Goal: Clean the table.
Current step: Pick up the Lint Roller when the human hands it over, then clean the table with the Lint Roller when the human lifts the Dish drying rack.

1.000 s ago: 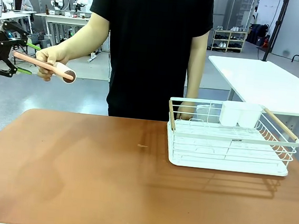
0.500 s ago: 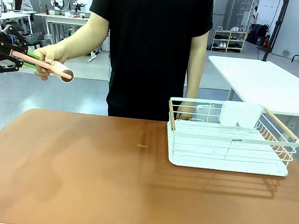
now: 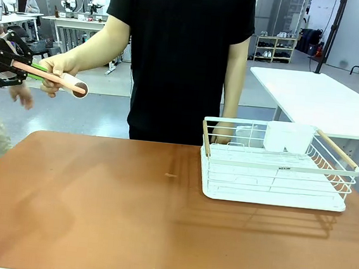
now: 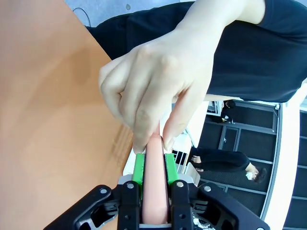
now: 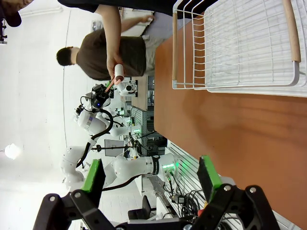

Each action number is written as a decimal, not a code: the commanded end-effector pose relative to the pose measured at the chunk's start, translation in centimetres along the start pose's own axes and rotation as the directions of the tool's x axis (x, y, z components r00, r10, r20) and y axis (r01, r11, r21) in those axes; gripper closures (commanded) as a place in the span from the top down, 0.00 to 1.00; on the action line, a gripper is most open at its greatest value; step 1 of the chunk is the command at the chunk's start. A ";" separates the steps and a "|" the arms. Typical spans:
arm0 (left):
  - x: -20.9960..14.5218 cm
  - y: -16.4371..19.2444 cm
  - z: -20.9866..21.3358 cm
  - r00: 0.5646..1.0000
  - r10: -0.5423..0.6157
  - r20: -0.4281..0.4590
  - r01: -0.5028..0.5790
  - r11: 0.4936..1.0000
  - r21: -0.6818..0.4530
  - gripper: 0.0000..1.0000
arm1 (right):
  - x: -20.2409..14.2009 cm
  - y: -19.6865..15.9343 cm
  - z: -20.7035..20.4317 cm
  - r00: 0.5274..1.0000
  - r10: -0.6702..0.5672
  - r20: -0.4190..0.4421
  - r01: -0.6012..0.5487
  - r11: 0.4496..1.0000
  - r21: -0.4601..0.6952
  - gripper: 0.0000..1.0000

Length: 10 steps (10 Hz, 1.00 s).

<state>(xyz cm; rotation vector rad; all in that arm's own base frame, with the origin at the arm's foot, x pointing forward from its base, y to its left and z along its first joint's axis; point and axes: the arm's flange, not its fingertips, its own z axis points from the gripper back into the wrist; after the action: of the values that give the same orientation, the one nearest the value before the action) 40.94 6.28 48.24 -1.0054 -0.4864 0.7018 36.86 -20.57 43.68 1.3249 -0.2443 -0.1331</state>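
Reddish-brown table (image 3: 127, 218) carries a white rack (image 3: 275, 199) at its far right; above its far-left corner the left gripper (image 3: 38, 72) pinches the roller handle (image 3: 76, 87) — long axis aimed tableward — with the person's hand (image 3: 58, 69) also on it; right gripper (image 5: 151, 175) spread.

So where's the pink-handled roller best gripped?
The free tail of its straight pink handle, approached end-on from the side opposite the roll: the person's hand covers the part by the roll. The left gripper clamps there.
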 end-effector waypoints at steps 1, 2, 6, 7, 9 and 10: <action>0.0 0.0 0.0 1.000 0.000 -0.001 0.000 1.000 -0.001 0.00 | -0.3 0.4 -0.1 1.000 0.000 0.001 0.000 1.000 0.011 1.00; 0.0 0.0 0.0 1.000 0.000 -0.001 0.000 1.000 -0.001 0.00 | -0.3 0.4 -0.1 1.000 0.000 0.001 0.000 1.000 0.011 1.00; 0.0 0.0 0.0 1.000 0.000 -0.001 0.000 1.000 -0.001 0.00 | -0.3 0.4 -0.1 1.000 0.000 0.001 0.000 1.000 0.011 1.00; 0.0 0.0 0.0 1.000 0.000 -0.001 0.000 1.000 -0.001 0.00 | -0.3 0.4 -0.1 1.000 0.000 0.001 0.000 1.000 0.011 1.00; 0.0 0.0 0.0 1.000 0.000 -0.001 0.000 1.000 -0.001 0.00 | -0.3 0.4 -0.1 1.000 0.000 0.001 0.000 1.000 0.011 1.00; 0.0 0.0 0.0 1.000 0.000 -0.001 0.000 1.000 -0.001 0.00 | -0.3 0.4 -0.1 1.000 0.000 0.001 0.000 1.000 0.011 1.00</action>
<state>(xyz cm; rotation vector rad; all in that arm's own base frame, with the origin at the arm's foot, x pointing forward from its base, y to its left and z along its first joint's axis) 40.96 6.24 48.20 -1.0050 -0.4849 0.7011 36.86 -20.57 43.68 1.3249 -0.2443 -0.1331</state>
